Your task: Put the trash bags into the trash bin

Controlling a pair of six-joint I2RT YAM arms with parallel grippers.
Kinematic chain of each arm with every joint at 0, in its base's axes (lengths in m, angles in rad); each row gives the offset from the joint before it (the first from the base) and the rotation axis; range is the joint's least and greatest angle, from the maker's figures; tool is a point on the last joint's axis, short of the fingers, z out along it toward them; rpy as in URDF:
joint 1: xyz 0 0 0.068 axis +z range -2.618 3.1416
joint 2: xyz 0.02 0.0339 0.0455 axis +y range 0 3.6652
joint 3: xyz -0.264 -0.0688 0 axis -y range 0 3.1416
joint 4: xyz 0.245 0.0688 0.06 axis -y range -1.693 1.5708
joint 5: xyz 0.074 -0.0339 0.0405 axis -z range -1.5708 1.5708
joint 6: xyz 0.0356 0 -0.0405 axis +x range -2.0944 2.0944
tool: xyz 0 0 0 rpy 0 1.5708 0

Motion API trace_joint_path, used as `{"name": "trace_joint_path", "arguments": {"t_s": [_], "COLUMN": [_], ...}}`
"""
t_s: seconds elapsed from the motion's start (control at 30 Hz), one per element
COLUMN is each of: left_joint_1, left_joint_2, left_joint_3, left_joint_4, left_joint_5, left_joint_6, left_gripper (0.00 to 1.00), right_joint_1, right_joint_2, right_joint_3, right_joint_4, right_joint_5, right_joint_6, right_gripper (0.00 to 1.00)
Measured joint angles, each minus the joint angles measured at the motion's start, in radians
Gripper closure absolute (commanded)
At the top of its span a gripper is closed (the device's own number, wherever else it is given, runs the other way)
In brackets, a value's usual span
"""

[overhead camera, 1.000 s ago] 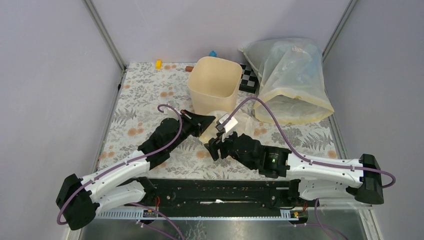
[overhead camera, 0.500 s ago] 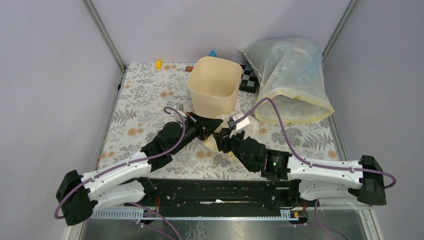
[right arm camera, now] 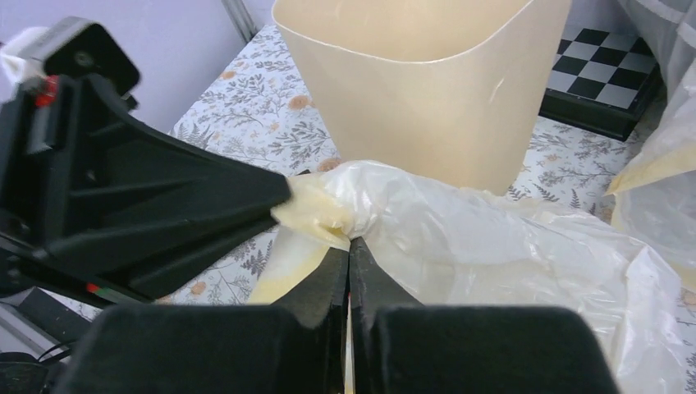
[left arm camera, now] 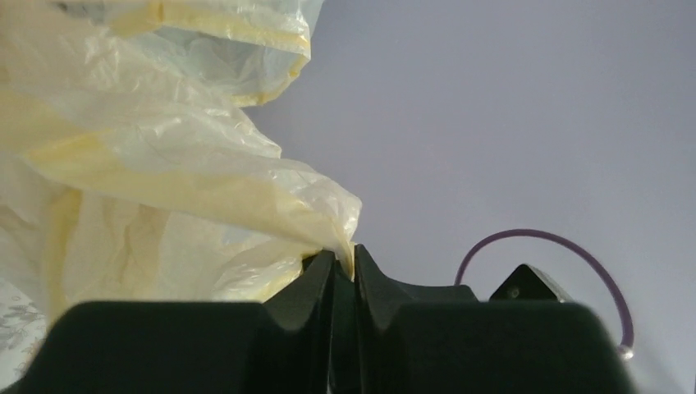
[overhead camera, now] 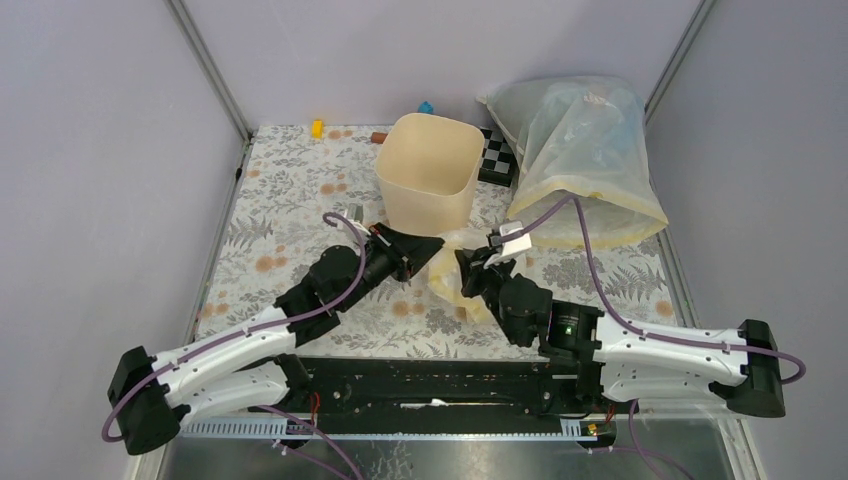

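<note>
Closing from wide, the right claw [right arm camera: 349,246] now pinches the bag [right arm camera: 460,222] beside the left claw [left arm camera: 343,264], which also pinches it, readying a lift into the bin [right arm camera: 427,98].

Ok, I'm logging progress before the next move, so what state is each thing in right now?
trash bin: upright, mouth open, no bag visible inside.
trash bag: crumpled, in front of the trash bin and outside it, pinched by both grippers.
left gripper: shut on the trash bag's edge.
right gripper: shut on the trash bag.
bulging sack: slumped at the back right, untouched.
</note>
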Motion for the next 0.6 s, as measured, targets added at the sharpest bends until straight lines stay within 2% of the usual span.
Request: {"name": "trace_joint_path", "arguments": {"t_s": [0.13,0.17,0.27,0.33,0.4,0.47,0.6], "left_joint_1": [-0.001,-0.001,-0.001,0.000,0.002,0.002,0.003], "left_joint_2": [-0.042,-0.044,-0.043,-0.043,-0.043,-0.043,-0.051], "left_joint_3": [0.041,0.075,0.164,0.217,0.257,0.272,0.258], "left_joint_4": [-0.088,-0.132,-0.224,-0.272,-0.315,-0.344,-0.362], "left_joint_5": [-0.069,-0.099,-0.169,-0.208,-0.228,-0.233,-0.200], "left_joint_6": [0.130,0.182,0.328,0.435,0.551,0.644,0.836], "left_gripper": [0.64,0.61,0.44,0.37,0.37,0.42,0.44], "right_joint_1": [-0.005,-0.011,-0.056,-0.113,-0.175,-0.231,-0.269], "right_joint_2": [-0.026,-0.026,-0.026,-0.026,-0.027,-0.027,0.010], "right_joint_3": [0.029,0.057,0.163,0.243,0.304,0.365,0.488], "right_joint_4": [-0.097,-0.147,-0.286,-0.368,-0.433,-0.504,-0.644], "right_joint_5": [0.008,0.006,-0.011,-0.046,-0.096,-0.152,-0.236], "right_joint_6": [0.013,0.020,0.048,0.072,0.089,0.099,0.106], "right_gripper": [1.00,1.00,1.00,1.00,1.00,1.00,1.00]}}
